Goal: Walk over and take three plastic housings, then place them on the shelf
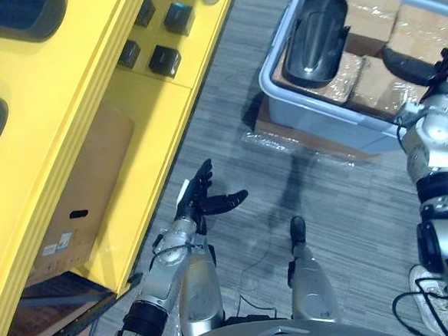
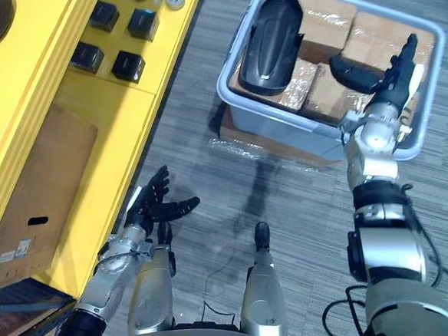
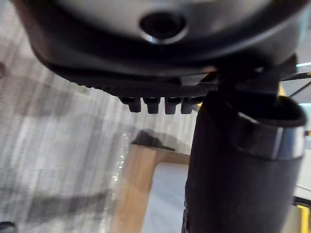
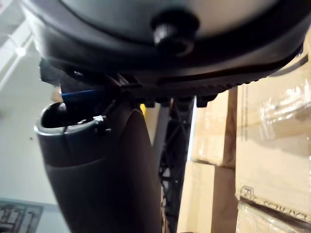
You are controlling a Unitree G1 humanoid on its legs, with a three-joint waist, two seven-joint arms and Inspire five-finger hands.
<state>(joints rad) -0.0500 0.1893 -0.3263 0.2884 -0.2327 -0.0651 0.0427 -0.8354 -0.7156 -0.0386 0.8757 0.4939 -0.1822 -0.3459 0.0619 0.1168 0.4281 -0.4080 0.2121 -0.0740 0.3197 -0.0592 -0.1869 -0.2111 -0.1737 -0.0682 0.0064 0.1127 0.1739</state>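
Right eye view: right hand (image 2: 393, 79), fingers (image 2: 408, 47) straight and apart, beside plastic housing (image 2: 349, 70).

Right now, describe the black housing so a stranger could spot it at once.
Find the grey bin on the floor beside the yellow shelf. The black housing lies atop its wrapped brown boxes, the only long, glossy, dark rounded shell there.

Glossy black plastic housing (image 2: 270, 38) lies on film-wrapped cardboard boxes (image 2: 376, 28) inside a smooth grey plastic bin (image 2: 275, 124); the yellow shelf (image 2: 121, 121) looks matt-painted.
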